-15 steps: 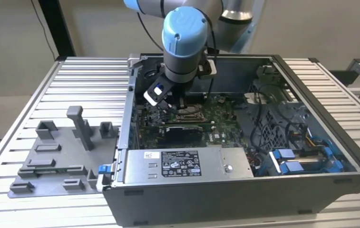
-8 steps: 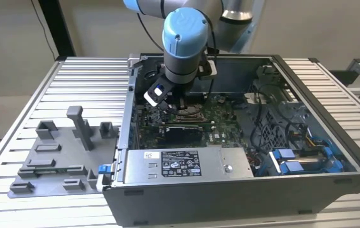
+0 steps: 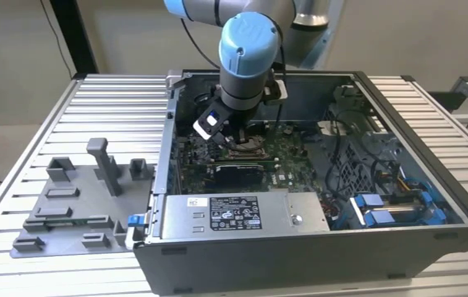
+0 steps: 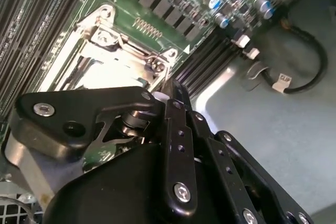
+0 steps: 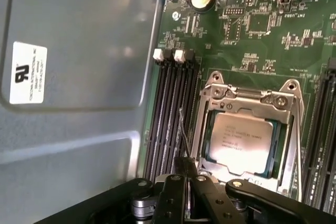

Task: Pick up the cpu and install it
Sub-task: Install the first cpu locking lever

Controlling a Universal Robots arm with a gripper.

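Note:
The cpu, a pale silver square chip, lies flat inside the open metal socket frame on the green motherboard. In the exterior view the arm reaches down into the open computer case, with my gripper just above the socket. Its black fingers are shut together with nothing between them in both wrist views. My gripper hovers at the socket's edge beside the cpu, close to a thin wire lever. In the second wrist view my gripper points at the bright socket frame.
Dark memory slots run alongside the socket, next to the grey case wall. A power supply box sits at the case's front, with blue-clipped cables at the exterior view's right. Grey fixture blocks stand on the slatted table.

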